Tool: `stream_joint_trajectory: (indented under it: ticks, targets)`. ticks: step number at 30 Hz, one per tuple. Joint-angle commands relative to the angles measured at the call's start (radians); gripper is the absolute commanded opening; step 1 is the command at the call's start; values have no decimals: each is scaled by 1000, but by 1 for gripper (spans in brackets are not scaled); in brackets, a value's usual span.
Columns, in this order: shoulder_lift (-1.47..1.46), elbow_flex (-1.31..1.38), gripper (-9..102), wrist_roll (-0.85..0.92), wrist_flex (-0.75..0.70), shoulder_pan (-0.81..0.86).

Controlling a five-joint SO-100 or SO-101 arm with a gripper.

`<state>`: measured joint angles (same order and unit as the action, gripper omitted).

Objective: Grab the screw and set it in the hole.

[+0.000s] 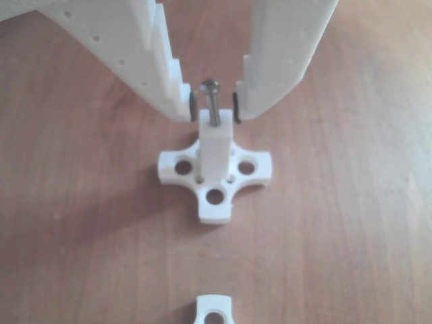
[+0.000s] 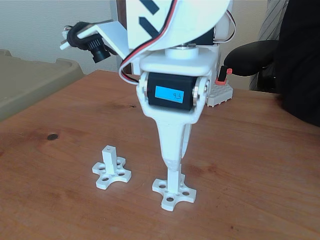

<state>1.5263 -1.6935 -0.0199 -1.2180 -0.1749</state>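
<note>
- Screw (image 1: 211, 101) standing upright in hole at top of white post (image 1: 215, 154), shank partly sunk, head proud above the end face.
- Wooden table (image 2: 260, 165) under everything; second white post with cross base (image 2: 111, 168) standing spare to the left in fixed view.
- Gripper (image 1: 214, 102) poised over the post, fingers spread either side of screw, dark pads (image 1: 193, 104) near but seemingly not touching.
- Cross-shaped base (image 1: 174, 165) flat on table.
- Step judged: insertion done, release under way.
- Next: straight lift clear, no sideways nudge of screw head.
</note>
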Motion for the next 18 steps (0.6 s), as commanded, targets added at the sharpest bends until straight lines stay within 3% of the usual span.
stream_joint_trajectory:
  ticks: [1,18]
  targets:
    - [26,41,10,8,-3,8]
    - [52,97,21,28,-75,49]
